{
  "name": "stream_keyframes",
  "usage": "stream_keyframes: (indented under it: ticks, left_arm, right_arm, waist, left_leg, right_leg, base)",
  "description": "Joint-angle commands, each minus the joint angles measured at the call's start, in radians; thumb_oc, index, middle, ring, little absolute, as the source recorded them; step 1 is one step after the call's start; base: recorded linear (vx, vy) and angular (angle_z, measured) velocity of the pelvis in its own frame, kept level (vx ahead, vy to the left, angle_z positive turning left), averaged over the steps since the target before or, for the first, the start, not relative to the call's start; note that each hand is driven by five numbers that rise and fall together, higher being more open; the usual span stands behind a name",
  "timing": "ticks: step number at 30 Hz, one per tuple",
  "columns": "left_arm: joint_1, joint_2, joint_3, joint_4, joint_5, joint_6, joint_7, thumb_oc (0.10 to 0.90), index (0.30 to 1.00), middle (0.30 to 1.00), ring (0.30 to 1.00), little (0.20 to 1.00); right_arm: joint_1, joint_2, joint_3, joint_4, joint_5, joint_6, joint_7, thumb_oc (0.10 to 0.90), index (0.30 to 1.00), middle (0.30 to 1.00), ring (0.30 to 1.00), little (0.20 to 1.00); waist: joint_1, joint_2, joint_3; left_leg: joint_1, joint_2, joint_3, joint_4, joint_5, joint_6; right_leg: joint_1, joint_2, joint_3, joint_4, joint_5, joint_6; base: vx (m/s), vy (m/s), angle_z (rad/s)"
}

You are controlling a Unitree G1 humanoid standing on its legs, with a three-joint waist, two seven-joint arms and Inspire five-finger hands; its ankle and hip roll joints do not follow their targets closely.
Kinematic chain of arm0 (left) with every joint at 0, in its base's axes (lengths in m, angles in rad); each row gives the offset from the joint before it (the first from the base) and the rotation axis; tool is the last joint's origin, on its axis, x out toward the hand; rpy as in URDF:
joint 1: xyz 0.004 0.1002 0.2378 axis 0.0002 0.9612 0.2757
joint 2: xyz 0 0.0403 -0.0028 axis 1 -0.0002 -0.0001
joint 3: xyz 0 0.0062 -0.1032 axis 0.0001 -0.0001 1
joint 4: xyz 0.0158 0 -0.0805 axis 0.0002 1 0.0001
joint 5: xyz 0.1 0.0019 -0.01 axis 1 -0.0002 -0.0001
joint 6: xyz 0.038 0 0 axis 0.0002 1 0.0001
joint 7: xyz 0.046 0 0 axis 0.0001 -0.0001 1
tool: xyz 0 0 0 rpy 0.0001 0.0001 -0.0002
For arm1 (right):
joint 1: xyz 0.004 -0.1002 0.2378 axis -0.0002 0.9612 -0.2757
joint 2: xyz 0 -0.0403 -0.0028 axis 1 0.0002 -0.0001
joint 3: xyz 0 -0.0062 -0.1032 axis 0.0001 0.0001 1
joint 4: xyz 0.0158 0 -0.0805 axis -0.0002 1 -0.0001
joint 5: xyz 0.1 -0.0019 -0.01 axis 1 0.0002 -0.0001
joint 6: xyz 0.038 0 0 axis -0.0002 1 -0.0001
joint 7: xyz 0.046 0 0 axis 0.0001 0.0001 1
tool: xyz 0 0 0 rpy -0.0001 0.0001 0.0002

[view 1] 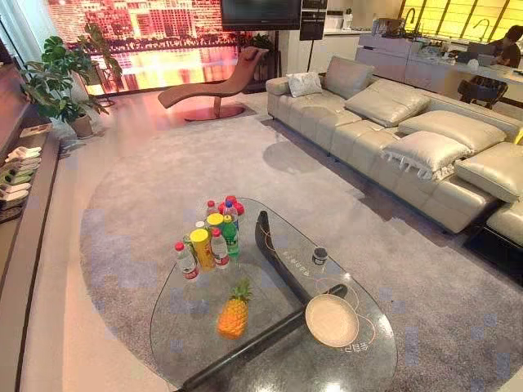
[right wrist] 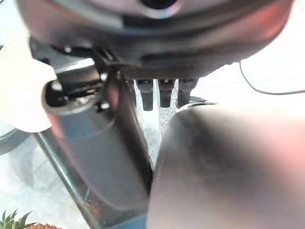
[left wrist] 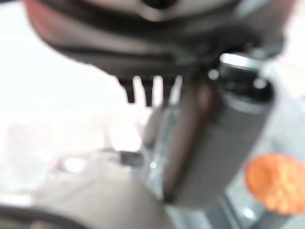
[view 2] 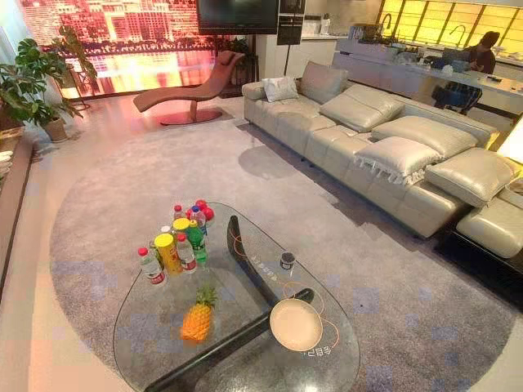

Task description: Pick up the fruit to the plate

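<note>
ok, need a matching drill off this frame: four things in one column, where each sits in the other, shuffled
Things:
1. pineapple
2. plate
3. bottles
4. sofa

Places:
A. past the glass table, along the room's right side
B. standing in a cluster at the table's far left
C. flat on the glass at the near right end
D. on the glass, left of the plate

Pairs: 1-D, 2-C, 3-B, 4-A

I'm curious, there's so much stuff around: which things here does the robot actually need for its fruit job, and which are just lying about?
For the job: pineapple, plate.
Just lying about: bottles, small dark jar, sofa, lounge chair, potted plant.
</note>
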Motion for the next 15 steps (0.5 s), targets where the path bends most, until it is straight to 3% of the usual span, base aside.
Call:
stream_keyframes:
  ticks: [1, 7, 15]
  left_arm:
    - [-0.074, -0.005, -0.026, 0.085, 0.035, 0.048, 0.062, 0.8, 0.9, 0.9, 0.9, 0.9]
    - [-0.071, -0.004, -0.004, 0.093, 0.021, 0.033, 0.032, 0.8, 0.9, 0.9, 0.9, 0.9]
    - [-0.066, -0.009, -0.016, 0.093, 0.053, 0.054, 0.089, 0.8, 0.9, 0.9, 0.9, 0.9]
  right_arm:
    - [-0.037, 0.018, 0.02, 0.083, -0.028, 0.037, -0.008, 0.8, 0.9, 0.9, 0.9, 0.9]
    - [-0.037, 0.015, 0.021, 0.093, -0.03, 0.028, -0.006, 0.8, 0.9, 0.9, 0.9, 0.9]
    - [-0.034, 0.019, 0.024, 0.089, -0.036, 0.027, -0.011, 0.8, 0.9, 0.9, 0.9, 0.9]
  waist:
    - [0.017, -0.015, 0.053]
    - [0.019, -0.016, 0.052]
    - [0.021, -0.017, 0.059]
  left_leg:
    - [0.056, -0.027, 0.0, 0.004, -0.045, 0.009]
    - [0.055, -0.023, 0.0, 0.004, -0.045, 0.008]
    - [0.052, -0.022, -0.002, 0.004, -0.041, 0.008]
  right_leg:
    - [-0.054, -0.016, -0.013, 0.006, 0.108, 0.014]
    - [-0.054, -0.015, -0.013, 0.005, 0.108, 0.014]
    - [-0.057, -0.015, -0.014, 0.008, 0.108, 0.013]
  base:
    - [-0.03, 0.147, -0.19]
    - [0.01, 0.0, 0.0]
    - [0.0, 0.0, 0.0]
